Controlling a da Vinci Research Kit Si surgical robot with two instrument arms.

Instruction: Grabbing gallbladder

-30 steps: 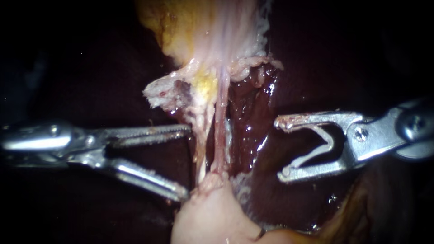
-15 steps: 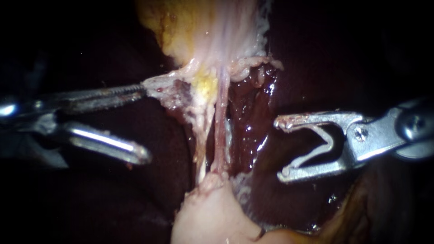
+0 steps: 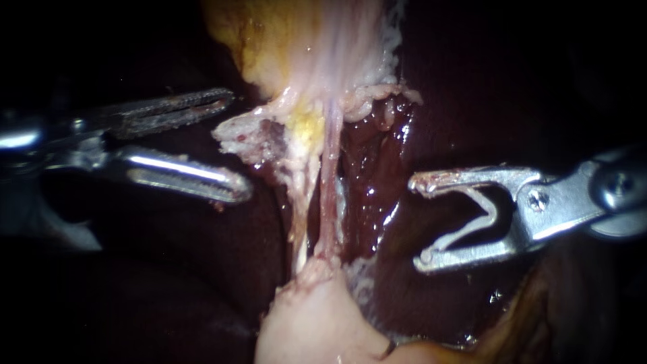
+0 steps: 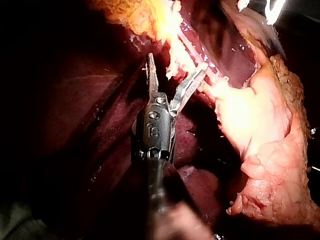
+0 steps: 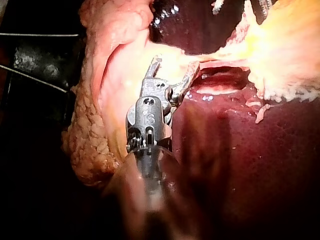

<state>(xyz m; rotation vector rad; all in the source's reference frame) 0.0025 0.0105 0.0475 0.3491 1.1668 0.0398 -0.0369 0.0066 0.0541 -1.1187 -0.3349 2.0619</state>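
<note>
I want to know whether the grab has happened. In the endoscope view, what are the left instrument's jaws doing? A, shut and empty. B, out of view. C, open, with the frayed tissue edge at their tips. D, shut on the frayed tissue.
C: a clear gap shows between the jaws of the left instrument, and the frayed tissue edge lies at their tips, not clamped from both sides.

- Instruments: two, namely the left instrument [image 3: 239, 145] and the right instrument [image 3: 418, 220].
- Gallbladder [image 3: 323, 47]: one.
- Liver [image 3: 377, 168]: one.
- Tubes [image 3: 328, 189]: two.
- Clip [image 3: 488, 216]: one.
</note>
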